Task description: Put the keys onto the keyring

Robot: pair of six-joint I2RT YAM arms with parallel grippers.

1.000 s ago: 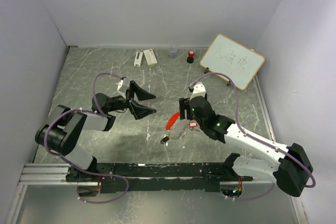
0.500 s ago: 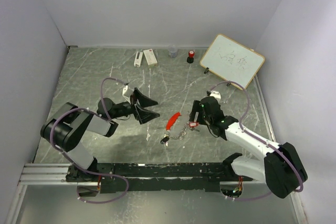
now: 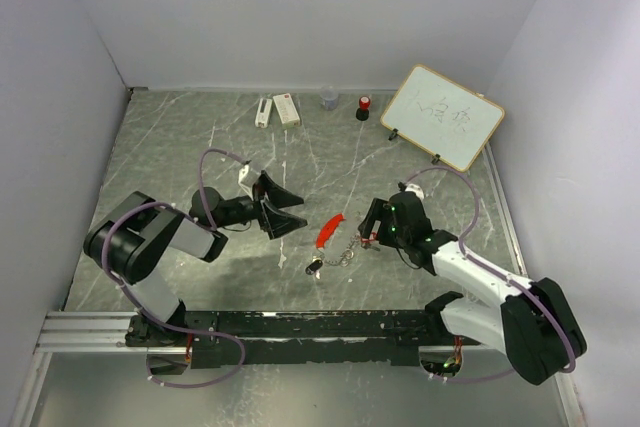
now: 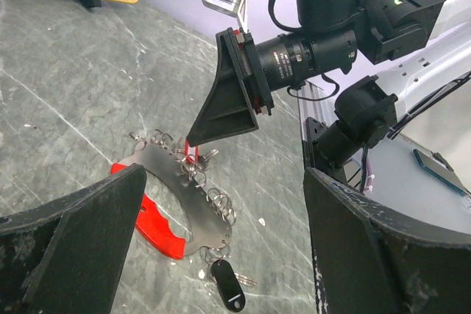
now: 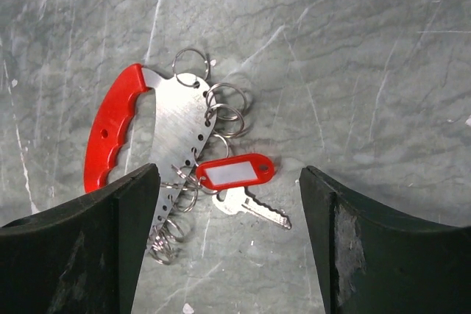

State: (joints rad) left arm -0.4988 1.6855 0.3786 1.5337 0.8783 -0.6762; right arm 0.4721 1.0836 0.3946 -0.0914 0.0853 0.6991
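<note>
Right end effector (image 5: 228, 178) lowered, open, empty; left end effector (image 4: 224, 178) raised, open, empty; key label (image 5: 232, 173) blank

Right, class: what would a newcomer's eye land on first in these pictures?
The keyring, a curved grey plate fringed with rings on a red fob, lies in the middle of the table. A red-tagged key lies against its edge, a black-tagged key beside its tip. A scribbled whiteboard stands at the far right corner.

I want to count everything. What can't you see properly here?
Keyring: lower end behind a finger of the right gripper, right wrist view.
Red-tag key: mostly behind that gripper, left wrist view.
Black-tag key: just a speck, top view.
Whiteboard writing: too small, top view.
</note>
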